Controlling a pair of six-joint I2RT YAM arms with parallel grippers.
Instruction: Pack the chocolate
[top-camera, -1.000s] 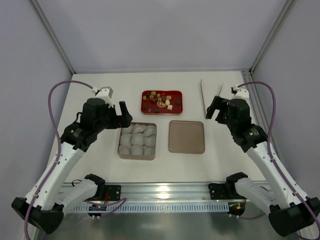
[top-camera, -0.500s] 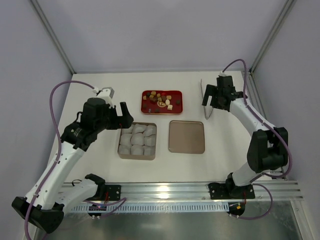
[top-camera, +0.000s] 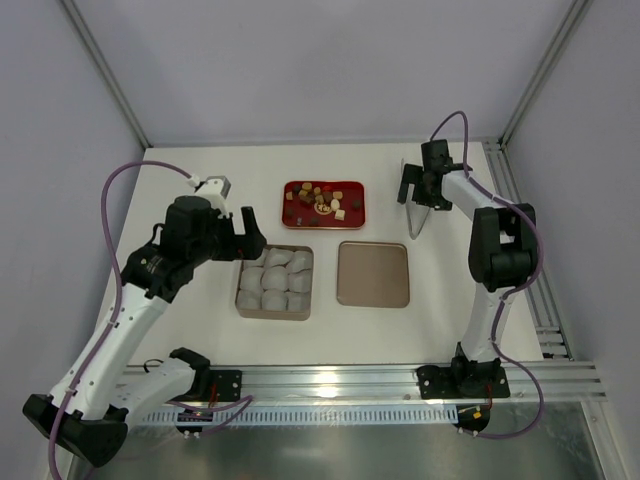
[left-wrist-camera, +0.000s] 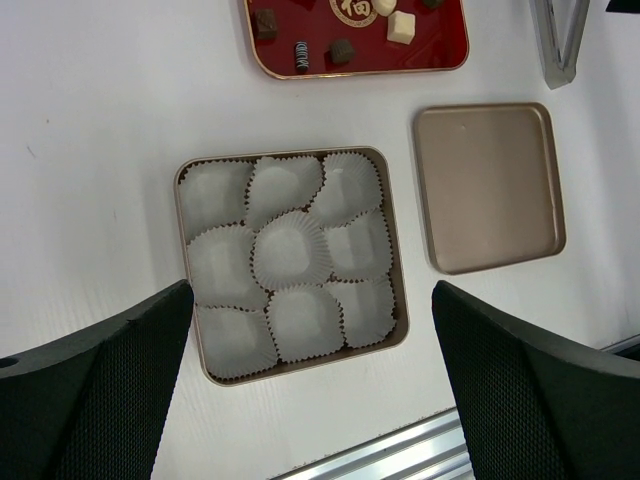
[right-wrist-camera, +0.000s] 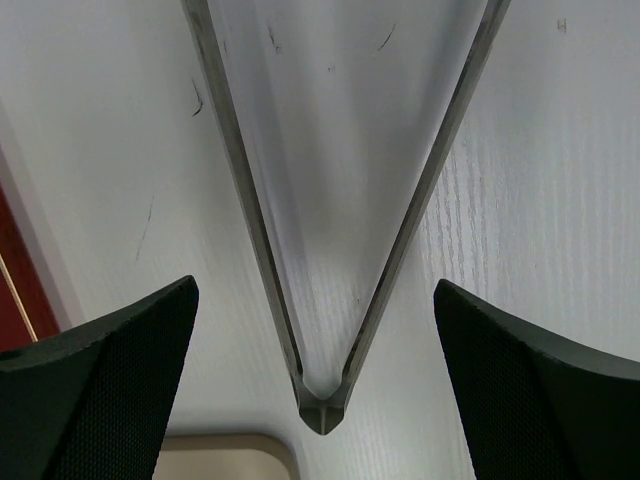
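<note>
Fingers (left-wrist-camera: 95, 400) spread wide on left gripper (left-wrist-camera: 310, 290) over fluted paper cups (left-wrist-camera: 290, 250), right gripper (right-wrist-camera: 313, 283) over V-shaped metal tweezers (right-wrist-camera: 322, 408).

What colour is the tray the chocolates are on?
The tray is red with a thin gold edge, clearest in the left wrist view.

Brushed, scratched metal is seen on the tongs (right-wrist-camera: 322, 408); crimped white paper on the cups (left-wrist-camera: 290, 250); gloss on the red tray (left-wrist-camera: 445, 35).

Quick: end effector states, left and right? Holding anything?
Left end effector: open, holding nothing, over the tin.
Right end effector: open, holding nothing, over the tongs.
</note>
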